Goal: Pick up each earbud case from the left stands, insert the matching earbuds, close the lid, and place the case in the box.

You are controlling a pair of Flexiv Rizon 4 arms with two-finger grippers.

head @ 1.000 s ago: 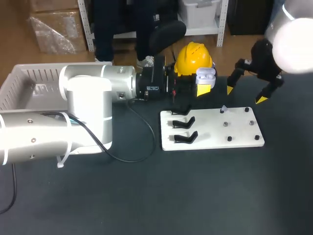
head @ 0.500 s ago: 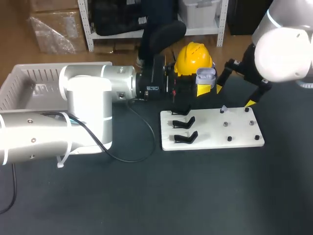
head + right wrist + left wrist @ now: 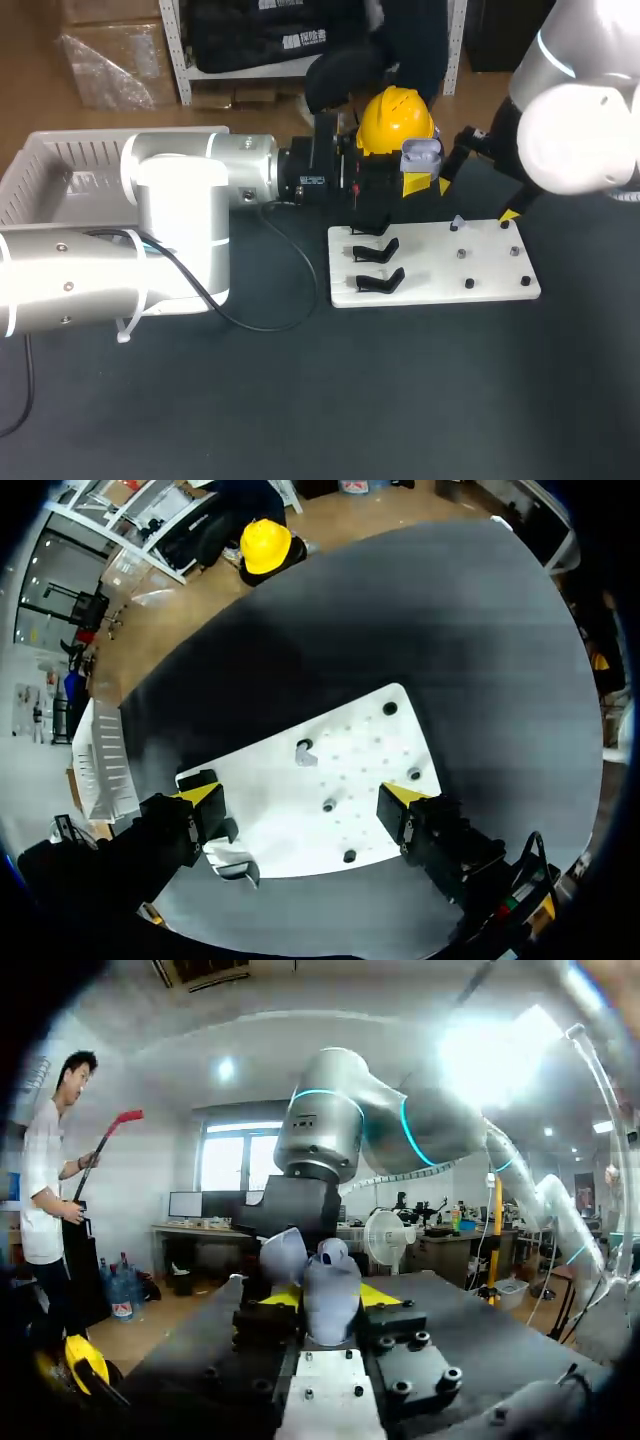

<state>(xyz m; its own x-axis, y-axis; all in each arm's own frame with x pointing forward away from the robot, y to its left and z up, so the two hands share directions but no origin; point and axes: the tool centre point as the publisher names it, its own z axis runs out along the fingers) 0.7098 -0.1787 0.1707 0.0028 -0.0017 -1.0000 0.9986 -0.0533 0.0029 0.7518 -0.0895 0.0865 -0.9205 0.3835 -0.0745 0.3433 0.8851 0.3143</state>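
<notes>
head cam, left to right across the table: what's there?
basket → black stands → earbud case → right gripper

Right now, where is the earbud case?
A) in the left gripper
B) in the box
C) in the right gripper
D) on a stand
A: the left gripper is shut on the case, lid open, away from the stands.
</notes>
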